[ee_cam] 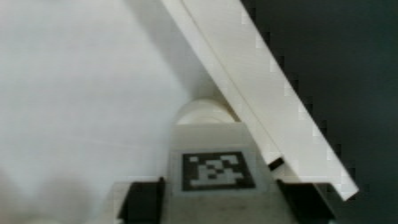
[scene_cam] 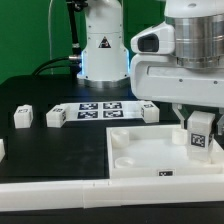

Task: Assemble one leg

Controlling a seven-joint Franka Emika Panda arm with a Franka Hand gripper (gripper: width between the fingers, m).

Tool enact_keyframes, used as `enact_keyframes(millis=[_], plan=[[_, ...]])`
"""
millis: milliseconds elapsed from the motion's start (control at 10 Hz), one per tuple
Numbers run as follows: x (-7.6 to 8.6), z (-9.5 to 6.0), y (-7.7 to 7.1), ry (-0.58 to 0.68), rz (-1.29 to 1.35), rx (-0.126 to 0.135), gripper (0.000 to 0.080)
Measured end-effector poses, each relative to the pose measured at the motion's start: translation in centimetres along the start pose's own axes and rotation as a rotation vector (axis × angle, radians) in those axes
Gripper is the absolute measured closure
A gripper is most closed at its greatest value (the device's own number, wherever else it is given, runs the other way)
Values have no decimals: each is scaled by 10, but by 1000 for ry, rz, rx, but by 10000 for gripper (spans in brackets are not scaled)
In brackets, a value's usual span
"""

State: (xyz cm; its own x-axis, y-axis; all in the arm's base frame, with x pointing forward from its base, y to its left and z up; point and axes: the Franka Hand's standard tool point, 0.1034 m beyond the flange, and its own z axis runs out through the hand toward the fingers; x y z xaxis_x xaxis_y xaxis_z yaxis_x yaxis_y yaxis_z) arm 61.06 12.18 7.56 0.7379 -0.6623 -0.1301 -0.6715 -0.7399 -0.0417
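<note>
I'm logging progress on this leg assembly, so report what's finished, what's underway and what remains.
Done: the end effector grips one leg and holds it upright at a corner of the white tabletop. In hand: placing it into that corner; whether it is seated cannot be told. Left: seating and tightening it. A loose leg lies on the black table, untouched.

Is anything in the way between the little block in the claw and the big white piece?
Nothing visible. The claw holds the leg right at the white tabletop, with the raised rim and a round socket right next to it.
</note>
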Motion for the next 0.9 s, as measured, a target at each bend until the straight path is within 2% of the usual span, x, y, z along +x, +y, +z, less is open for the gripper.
enact_keyframes(millis=[400,600,700,800,900], plan=[[-12,2,-8,-13,450,5,503],[-14,3,-10,-22,513,9,503],[-14,3,-10,-22,485,9,421],[-14,3,-10,-22,439,10,269],[-14,3,-10,-21,408,11,186]])
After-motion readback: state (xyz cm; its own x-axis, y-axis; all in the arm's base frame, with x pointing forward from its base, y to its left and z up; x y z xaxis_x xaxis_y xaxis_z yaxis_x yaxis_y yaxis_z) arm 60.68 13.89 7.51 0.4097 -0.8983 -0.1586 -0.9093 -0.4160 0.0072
